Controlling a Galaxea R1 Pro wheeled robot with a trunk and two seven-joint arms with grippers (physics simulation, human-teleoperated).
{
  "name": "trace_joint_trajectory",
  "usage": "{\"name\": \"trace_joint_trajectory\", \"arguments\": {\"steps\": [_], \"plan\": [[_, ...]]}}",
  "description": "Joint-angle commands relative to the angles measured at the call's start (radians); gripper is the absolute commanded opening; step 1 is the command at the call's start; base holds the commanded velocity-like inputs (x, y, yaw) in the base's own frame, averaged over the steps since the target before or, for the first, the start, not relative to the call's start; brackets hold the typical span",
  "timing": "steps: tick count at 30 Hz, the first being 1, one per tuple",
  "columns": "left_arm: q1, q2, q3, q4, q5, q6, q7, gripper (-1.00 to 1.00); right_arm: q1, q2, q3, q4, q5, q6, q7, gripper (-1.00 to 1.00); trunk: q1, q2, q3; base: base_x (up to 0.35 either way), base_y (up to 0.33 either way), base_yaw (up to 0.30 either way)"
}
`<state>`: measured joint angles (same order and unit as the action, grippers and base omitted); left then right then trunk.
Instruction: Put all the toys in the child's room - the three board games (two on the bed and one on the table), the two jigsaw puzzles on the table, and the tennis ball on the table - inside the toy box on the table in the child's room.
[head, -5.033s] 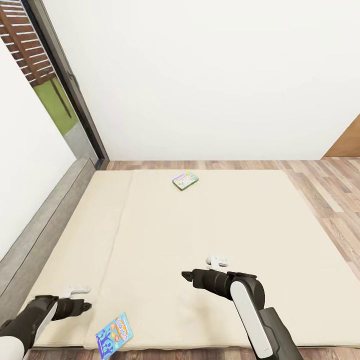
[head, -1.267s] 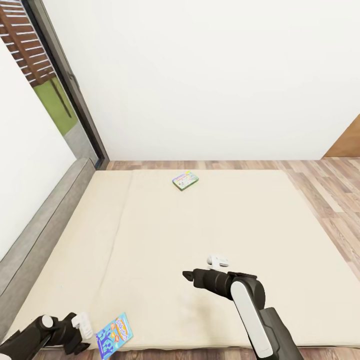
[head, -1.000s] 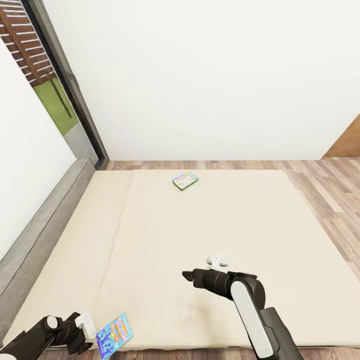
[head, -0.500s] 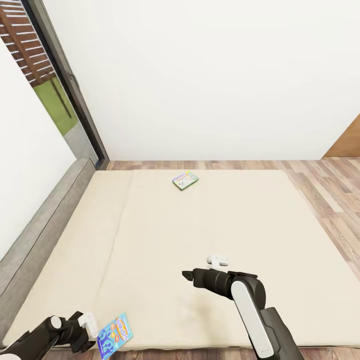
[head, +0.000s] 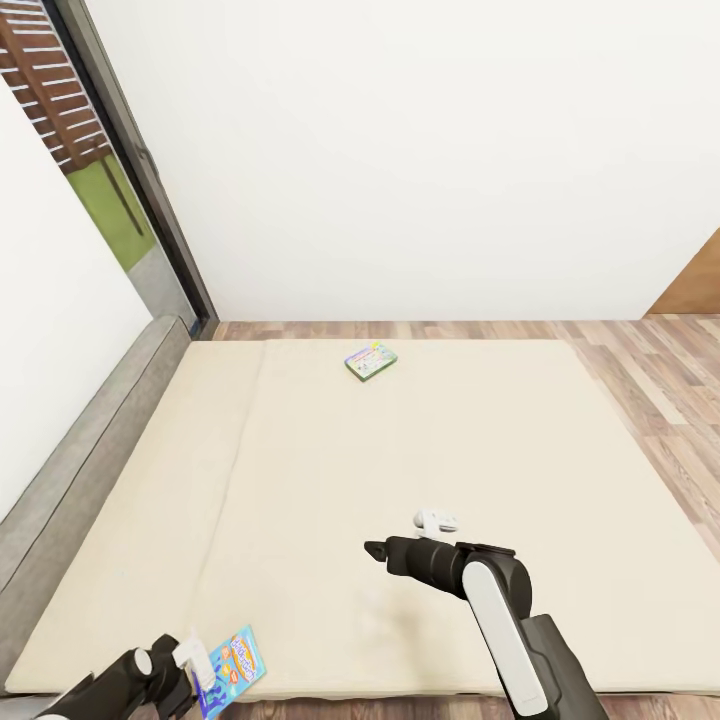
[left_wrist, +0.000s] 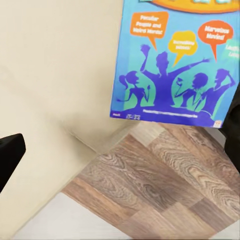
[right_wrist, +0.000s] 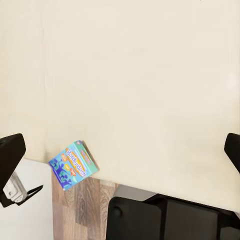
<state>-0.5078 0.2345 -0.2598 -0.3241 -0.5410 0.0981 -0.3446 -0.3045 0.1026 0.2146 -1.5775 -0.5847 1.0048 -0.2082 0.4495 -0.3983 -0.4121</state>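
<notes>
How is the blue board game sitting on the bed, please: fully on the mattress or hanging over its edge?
Hanging over. The blue board game has one end past the bed edge, with floor showing beneath it.

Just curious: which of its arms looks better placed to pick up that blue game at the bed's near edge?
Left. The left gripper sits right beside the blue board game; the right gripper hovers mid-bed, farther off.

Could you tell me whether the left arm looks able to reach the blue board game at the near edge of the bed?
Probably yes: the left tool sits right beside the blue board game, with nothing between them.
</notes>
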Motion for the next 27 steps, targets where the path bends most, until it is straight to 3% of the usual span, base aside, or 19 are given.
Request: {"name": "trace_joint_trajectory", "arguments": {"steps": [1,9,27], "plan": [[0.000,-0.001,-0.007,-0.001,-0.009,0.005,-0.003,1.00,-0.001,0.000,0.000,-0.001,-0.010,0.003,-0.010,1.00,0.001,-0.002,-0.002,0.000,0.000,0.000],[0.000,0.003,-0.032,0.004,-0.021,0.002,0.007,1.00,-0.001,0.000,0.000,-0.001,-0.010,0.003,-0.010,1.00,0.001,-0.002,-0.002,0.000,0.000,0.000],[0.000,0.018,-0.035,0.008,-0.022,0.000,0.010,1.00,-0.001,0.000,0.000,0.000,-0.010,0.003,-0.011,1.00,0.001,-0.002,-0.003,0.000,0.000,0.000]]}}
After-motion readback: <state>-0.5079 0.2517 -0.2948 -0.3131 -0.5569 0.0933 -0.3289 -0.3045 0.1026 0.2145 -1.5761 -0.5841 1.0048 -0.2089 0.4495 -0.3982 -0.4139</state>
